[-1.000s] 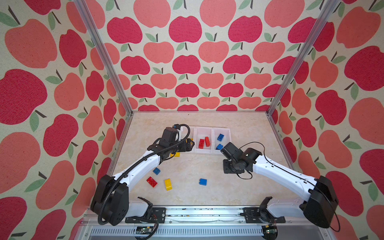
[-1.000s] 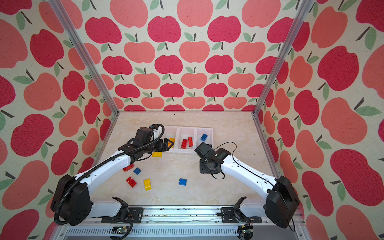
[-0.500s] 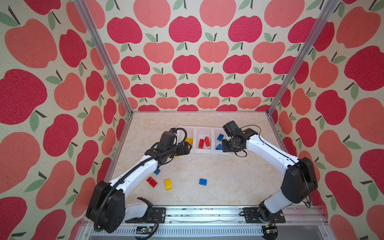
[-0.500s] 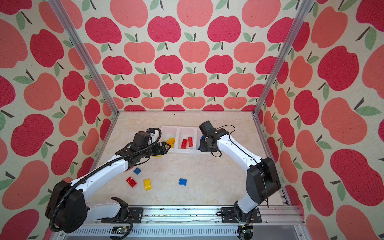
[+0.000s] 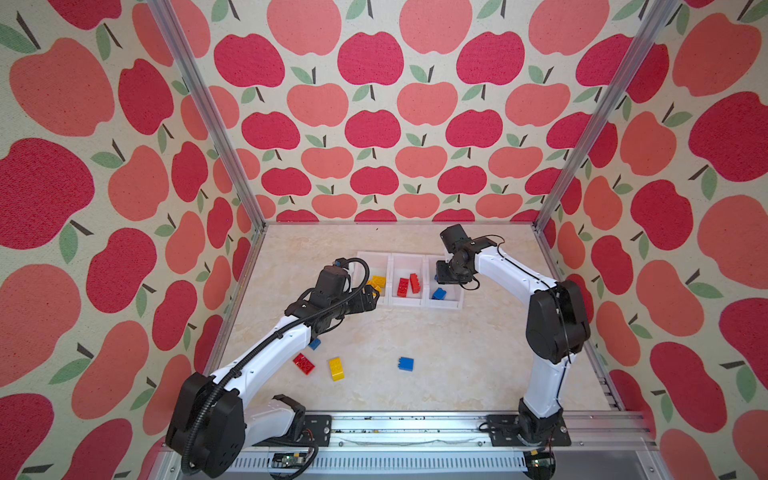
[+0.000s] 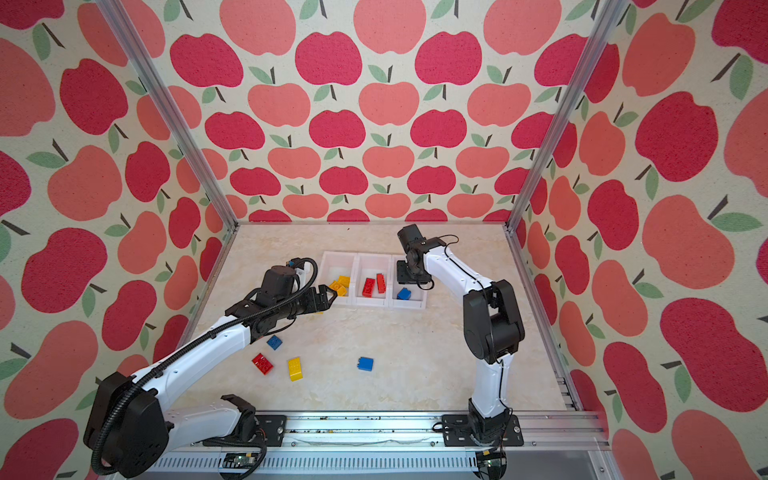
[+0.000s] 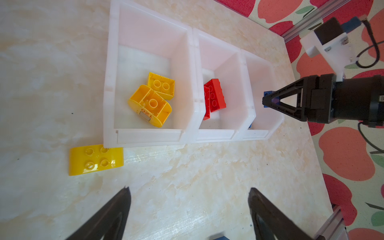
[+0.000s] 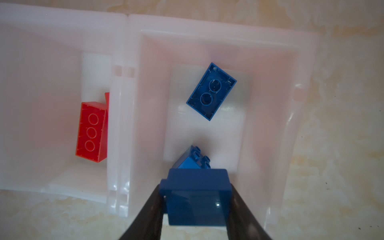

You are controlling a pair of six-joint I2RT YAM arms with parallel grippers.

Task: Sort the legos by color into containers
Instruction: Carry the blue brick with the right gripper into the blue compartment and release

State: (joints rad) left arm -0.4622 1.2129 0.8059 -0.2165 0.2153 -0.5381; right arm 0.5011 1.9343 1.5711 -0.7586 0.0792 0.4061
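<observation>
Three joined white containers stand in a row at the back of the table. The left one holds two yellow legos, the middle one red legos, the right one blue legos. My right gripper is shut on a blue lego and hangs over the right bin's near end. My left gripper is open and empty, just in front of the left bin. A rounded yellow lego lies on the table against that bin's front wall.
Loose on the table nearer the front lie a small blue brick beside my left forearm, a red brick, a yellow brick and another blue brick. Apple-print walls and metal posts close in three sides.
My right arm has swung from the middle of the table up to the right bin, carrying the blue lego. My left gripper has drawn back slightly from the left bin.
</observation>
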